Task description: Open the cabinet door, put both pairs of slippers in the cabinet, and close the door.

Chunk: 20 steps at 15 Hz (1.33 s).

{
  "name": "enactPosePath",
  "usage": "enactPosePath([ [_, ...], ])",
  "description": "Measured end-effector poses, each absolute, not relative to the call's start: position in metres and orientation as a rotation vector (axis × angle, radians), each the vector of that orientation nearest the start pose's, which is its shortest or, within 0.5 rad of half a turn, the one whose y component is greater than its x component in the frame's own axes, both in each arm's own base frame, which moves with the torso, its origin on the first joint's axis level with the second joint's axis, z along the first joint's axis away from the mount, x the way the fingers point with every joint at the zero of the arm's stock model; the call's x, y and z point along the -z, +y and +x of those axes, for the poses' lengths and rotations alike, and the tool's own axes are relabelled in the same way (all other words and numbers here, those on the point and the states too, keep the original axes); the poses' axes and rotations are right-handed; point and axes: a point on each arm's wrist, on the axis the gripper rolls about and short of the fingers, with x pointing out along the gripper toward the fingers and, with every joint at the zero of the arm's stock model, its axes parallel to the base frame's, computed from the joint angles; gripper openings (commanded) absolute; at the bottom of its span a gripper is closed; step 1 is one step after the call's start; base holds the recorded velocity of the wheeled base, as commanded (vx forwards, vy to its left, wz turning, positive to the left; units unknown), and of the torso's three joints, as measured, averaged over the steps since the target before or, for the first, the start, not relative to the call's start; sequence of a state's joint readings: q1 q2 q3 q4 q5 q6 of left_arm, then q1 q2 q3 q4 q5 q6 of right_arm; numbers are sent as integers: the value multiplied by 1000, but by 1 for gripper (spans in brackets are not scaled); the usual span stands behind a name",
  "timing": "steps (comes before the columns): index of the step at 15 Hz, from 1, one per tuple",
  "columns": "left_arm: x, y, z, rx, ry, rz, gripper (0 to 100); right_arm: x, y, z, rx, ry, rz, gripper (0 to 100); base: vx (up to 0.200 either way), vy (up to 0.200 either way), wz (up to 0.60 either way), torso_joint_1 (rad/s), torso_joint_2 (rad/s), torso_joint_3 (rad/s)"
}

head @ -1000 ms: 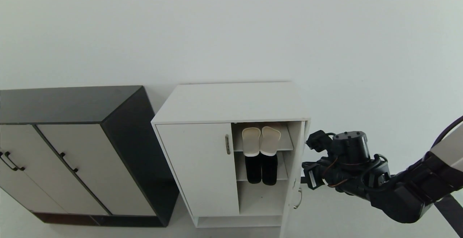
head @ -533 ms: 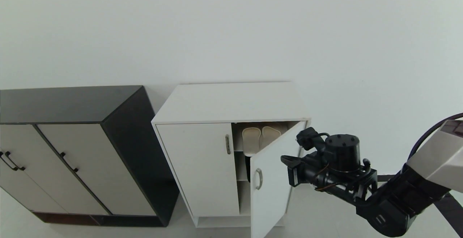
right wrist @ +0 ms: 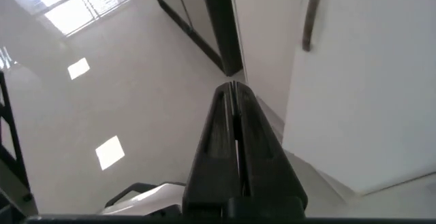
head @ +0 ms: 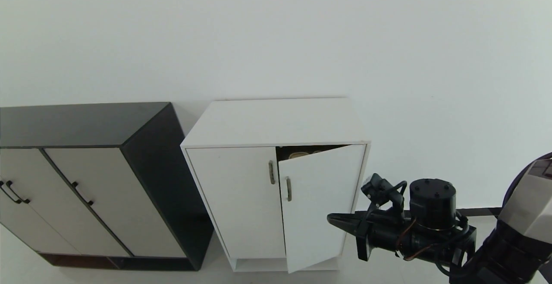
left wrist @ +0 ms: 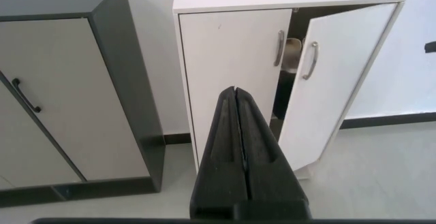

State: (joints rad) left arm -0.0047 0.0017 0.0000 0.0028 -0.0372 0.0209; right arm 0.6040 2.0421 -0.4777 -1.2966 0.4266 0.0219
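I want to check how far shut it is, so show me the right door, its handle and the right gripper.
right door [head: 321,197]: head view, middle of its panel.
handle [head: 288,189]: head view, middle of the bar.
right gripper [head: 331,219]: head view, at its fingertips.

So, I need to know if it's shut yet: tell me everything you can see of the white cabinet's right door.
The right door is a flat white panel, apparently laminated board, with a slim vertical metal handle near its free edge. Hinged on the cabinet's right side, it stands slightly ajar, leaving a dark gap at the top. The shut right gripper is before its lower face; contact is unclear.
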Motion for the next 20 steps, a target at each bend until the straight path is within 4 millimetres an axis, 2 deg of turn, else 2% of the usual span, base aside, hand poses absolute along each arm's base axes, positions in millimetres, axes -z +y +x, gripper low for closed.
enactPosePath([
  [8,-75,-1,-23,42,4,20,0,-57,185,246,-1034,327,-10,0,200,0,0,3,1,3],
  [11,-75,-1,-23,42,3,20,0,-54,192,247,-1035,324,-10,0,0,0,0,0,0,0],
  [15,-75,-1,-23,41,3,20,0,-52,204,260,-923,320,30,0,0,0,0,0,0,0],
  [20,-75,-1,-23,41,3,20,0,-43,216,274,-905,327,68,0,0,0,0,0,0,0],
])
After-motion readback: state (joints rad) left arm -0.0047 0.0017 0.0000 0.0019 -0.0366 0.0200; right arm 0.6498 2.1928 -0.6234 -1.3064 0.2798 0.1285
